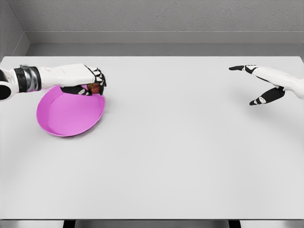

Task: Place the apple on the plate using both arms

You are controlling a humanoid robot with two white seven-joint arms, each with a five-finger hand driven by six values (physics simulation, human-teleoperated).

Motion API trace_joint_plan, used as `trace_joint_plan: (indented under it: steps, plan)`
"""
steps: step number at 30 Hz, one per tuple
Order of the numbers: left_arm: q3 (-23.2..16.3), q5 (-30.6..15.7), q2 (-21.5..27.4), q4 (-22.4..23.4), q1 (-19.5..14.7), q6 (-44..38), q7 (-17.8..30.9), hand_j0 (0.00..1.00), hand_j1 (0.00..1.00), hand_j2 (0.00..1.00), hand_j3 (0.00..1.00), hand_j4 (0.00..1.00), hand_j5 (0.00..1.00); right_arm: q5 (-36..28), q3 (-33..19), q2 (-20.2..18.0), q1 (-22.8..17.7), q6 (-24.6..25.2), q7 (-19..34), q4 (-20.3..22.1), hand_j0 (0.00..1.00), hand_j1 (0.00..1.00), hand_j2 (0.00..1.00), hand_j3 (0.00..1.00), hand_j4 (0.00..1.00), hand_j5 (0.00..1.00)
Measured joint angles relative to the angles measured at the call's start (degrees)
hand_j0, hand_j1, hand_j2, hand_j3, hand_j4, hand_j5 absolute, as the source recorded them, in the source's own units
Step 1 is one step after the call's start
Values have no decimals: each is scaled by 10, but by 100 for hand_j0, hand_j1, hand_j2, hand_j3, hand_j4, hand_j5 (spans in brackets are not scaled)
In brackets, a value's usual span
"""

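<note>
The white left arm reaches in level, its left hand (90, 81) curled closed; the right hand (266, 83) hovers with fingers spread.

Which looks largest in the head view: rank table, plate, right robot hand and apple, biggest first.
1. table
2. plate
3. right robot hand
4. apple, mostly hidden inside the left robot hand, so its size is uncertain.

White table (166, 156) w/ pink plate (66, 116) lying at left side.
</note>
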State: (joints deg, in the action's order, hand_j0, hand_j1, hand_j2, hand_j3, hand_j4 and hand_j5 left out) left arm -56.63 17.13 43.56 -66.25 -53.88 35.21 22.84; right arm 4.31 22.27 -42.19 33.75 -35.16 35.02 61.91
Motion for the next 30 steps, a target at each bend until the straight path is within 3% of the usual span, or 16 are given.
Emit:
trace_joint_plan:
  steps: [4,5,7,8,9,19,25,30]
  plan:
    - [2,1,14,26,9,0,1,45,45,45,45,45,45,0,0,0,0,0,0,0,100,100,100,100,100,100]
    - [2,1,15,28,11,0,1,53,53,53,53,53,53,0,0,0,0,0,0,0,100,100,100,100,100,100]
    - [2,0,16,36,16,0,1,82,82,82,82,82,82,0,0,0,0,0,0,0,100,100,100,100,100,100]
    - [2,0,17,39,16,0,0,87,87,87,87,87,87,0,0,0,0,0,0,0,100,100,100,100,100,100]
    - [2,-1,17,42,16,0,0,98,98,98,98,98,98,0,0,0,0,0,0,0,100,100,100,100,100,100]
    - [3,-15,19,72,14,-1,-4,100,100,100,100,100,100,0,0,0,0,0,0,0,100,100,100,100,100,100]
    - [65,-65,5,227,10,-1,-5,100,100,100,100,100,100,0,0,0,0,0,0,0,100,100,100,100,100,100]
    - [85,-76,-7,279,10,-1,-4,100,100,100,100,100,100,0,0,0,0,0,0,1,100,100,100,100,100,100]
